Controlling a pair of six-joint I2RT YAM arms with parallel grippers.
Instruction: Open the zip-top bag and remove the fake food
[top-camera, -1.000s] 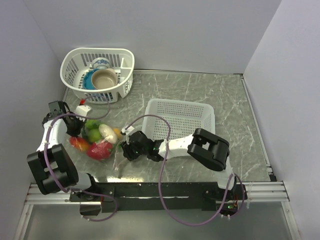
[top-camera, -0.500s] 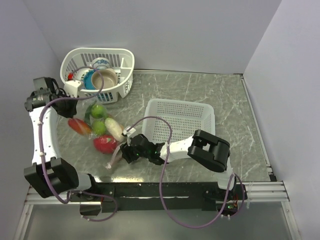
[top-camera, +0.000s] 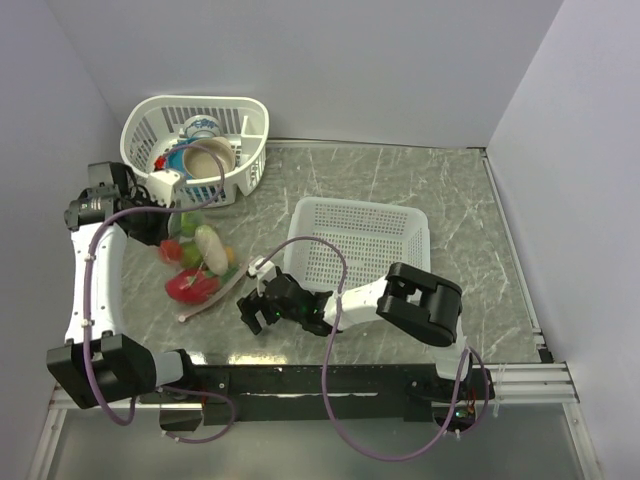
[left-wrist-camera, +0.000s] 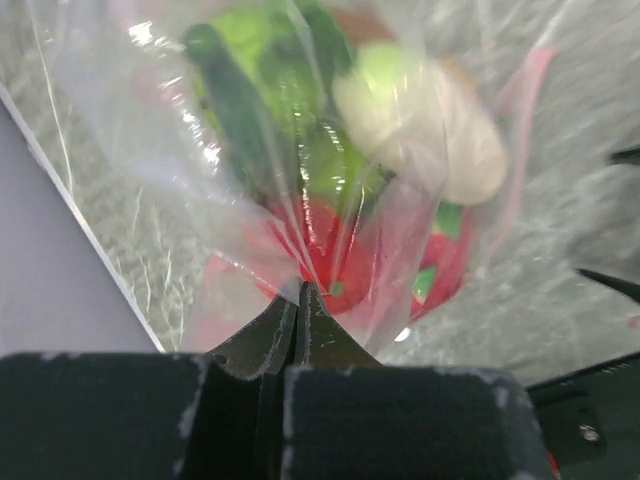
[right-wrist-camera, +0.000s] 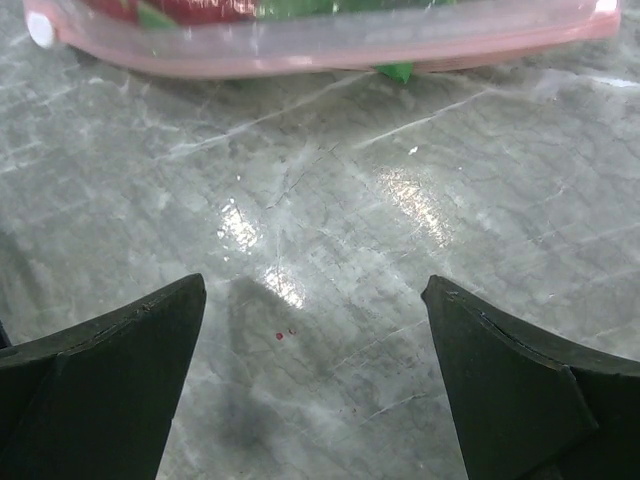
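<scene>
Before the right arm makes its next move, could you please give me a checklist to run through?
1. Left gripper pinching the zip-top bag: ok.
2. Right gripper open and empty: ok.
3. Zipper strip in view just ahead of the right gripper: ok.
4. Zipper strip opened: cannot tell.
5. Fake food out of the bag: not ok, it is inside.

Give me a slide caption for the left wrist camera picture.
Left claw pinching the clear plastic bag, with toy fruit and vegetables bunched inside.
</scene>
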